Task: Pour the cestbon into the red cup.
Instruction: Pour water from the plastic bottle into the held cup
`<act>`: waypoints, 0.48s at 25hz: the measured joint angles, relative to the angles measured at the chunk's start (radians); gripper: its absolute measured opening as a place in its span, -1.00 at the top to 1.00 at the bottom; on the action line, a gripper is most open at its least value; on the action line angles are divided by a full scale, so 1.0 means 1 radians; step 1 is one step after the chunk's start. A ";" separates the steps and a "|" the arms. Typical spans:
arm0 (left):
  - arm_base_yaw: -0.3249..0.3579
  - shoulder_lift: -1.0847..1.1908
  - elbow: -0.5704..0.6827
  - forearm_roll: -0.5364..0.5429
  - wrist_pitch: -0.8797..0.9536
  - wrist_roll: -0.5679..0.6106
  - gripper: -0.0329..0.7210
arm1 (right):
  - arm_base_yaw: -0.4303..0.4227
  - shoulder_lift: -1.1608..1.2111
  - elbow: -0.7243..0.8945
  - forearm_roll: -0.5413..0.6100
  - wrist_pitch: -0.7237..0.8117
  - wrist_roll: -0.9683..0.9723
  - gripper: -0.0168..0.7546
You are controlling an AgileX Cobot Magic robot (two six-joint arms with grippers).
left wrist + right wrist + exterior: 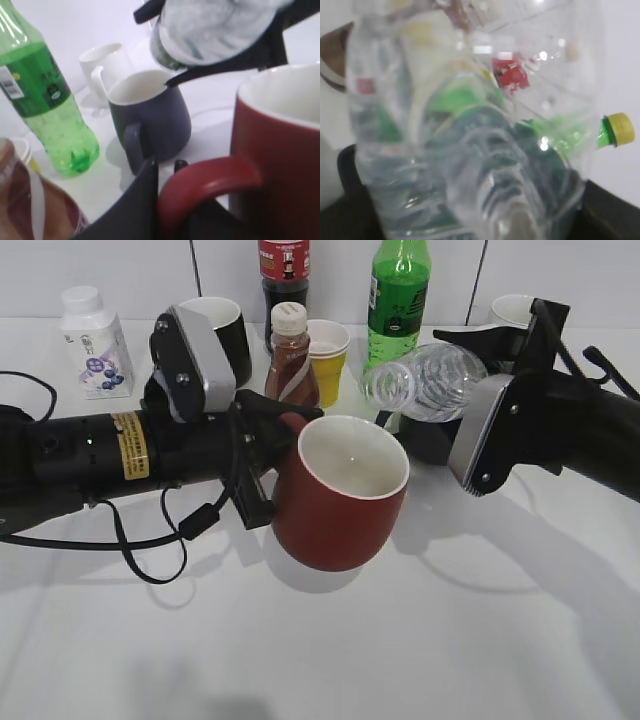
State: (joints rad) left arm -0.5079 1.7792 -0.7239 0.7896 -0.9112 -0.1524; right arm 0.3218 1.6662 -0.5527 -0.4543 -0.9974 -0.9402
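Note:
My left gripper (275, 455) is shut on the loop handle of the red cup (340, 495) and holds it tilted above the table; the handle (210, 182) shows between the jaws in the left wrist view. My right gripper (470, 390) is shut on the cestbon (425, 380), a clear ribbed bottle held nearly on its side, its open mouth pointing left, above and behind the cup's rim. The bottle fills the right wrist view (470, 140) and shows at the top of the left wrist view (210, 30).
At the back stand a white milk bottle (95, 345), a black mug (220, 335), a cola bottle (284, 280), a brown drink bottle (291, 360), a yellow paper cup (328, 360), a green soda bottle (398, 300) and a white mug (510, 310). A dark grey mug (150, 117) stands behind the cup.

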 joint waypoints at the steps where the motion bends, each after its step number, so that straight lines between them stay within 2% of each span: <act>1: 0.000 0.000 0.000 0.000 0.000 0.000 0.76 | 0.000 0.000 0.000 0.003 0.000 -0.016 -0.26; 12: 0.000 0.000 -0.001 0.000 -0.001 0.000 0.76 | 0.000 0.000 -0.021 0.022 -0.004 -0.155 -0.26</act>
State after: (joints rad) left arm -0.5079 1.7792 -0.7249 0.7896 -0.9124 -0.1524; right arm 0.3218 1.6662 -0.5735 -0.4327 -1.0011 -1.0951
